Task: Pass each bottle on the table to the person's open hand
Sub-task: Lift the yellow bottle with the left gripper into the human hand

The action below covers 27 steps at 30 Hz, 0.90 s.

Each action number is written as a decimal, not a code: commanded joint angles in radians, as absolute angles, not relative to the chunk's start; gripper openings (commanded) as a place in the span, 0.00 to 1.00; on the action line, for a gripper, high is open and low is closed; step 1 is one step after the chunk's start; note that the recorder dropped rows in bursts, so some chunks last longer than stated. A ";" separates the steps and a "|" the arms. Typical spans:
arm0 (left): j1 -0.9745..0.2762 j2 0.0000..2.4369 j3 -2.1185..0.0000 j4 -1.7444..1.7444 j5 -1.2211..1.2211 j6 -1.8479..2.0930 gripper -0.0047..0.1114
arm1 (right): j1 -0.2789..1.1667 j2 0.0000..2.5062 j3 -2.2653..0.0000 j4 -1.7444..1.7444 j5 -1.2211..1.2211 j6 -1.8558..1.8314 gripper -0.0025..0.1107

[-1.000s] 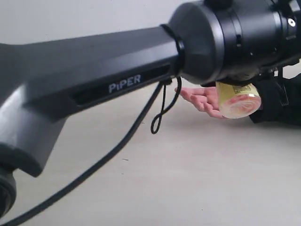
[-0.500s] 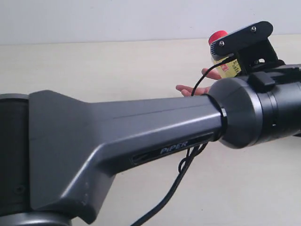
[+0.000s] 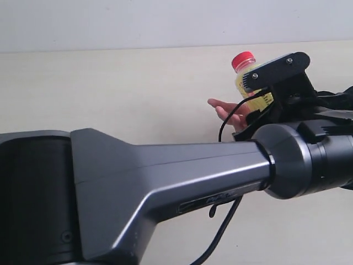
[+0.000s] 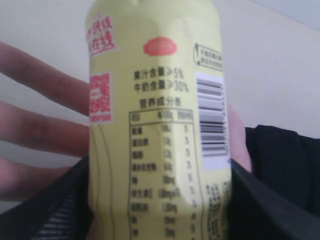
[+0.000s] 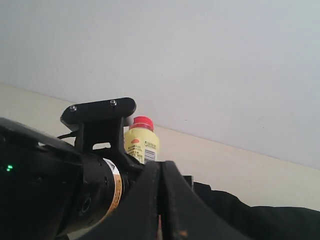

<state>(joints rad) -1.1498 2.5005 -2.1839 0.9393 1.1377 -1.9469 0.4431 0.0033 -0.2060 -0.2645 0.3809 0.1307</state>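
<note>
The yellow bottle (image 3: 241,81) with a red cap stands upright in my left gripper (image 4: 160,200), whose black fingers (image 4: 262,205) press its lower sides; the gripper is shut on it. The person's open hand (image 3: 225,109) lies just behind and below the bottle, fingers (image 4: 45,110) spread, black sleeve cuff (image 4: 285,160) beside it. Whether bottle and palm touch is hidden. In the right wrist view the same bottle (image 5: 141,142) shows beyond my right gripper (image 5: 161,172), which is shut on nothing. The other bottles are out of view.
My left arm's grey link (image 3: 165,187) fills the lower part of the exterior view and hides much of the pale table (image 3: 110,88). A black cable (image 3: 223,226) hangs under the wrist. A pale wall rises behind the table.
The left arm has moved down; the bottle went from tilted, base toward the camera, to upright, then shifted slightly left over the hand. The hand has stayed in place.
</note>
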 commanded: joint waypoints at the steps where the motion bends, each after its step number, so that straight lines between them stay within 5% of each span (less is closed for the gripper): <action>1: -1.156 2.505 -2.190 0.951 1.135 -1.953 0.04 | 0.441 0.000 -0.204 -0.262 0.375 0.132 0.02; 27: -1.116 2.529 -2.190 0.943 1.117 -1.918 0.05 | 0.441 0.000 -0.204 -0.262 0.375 0.132 0.02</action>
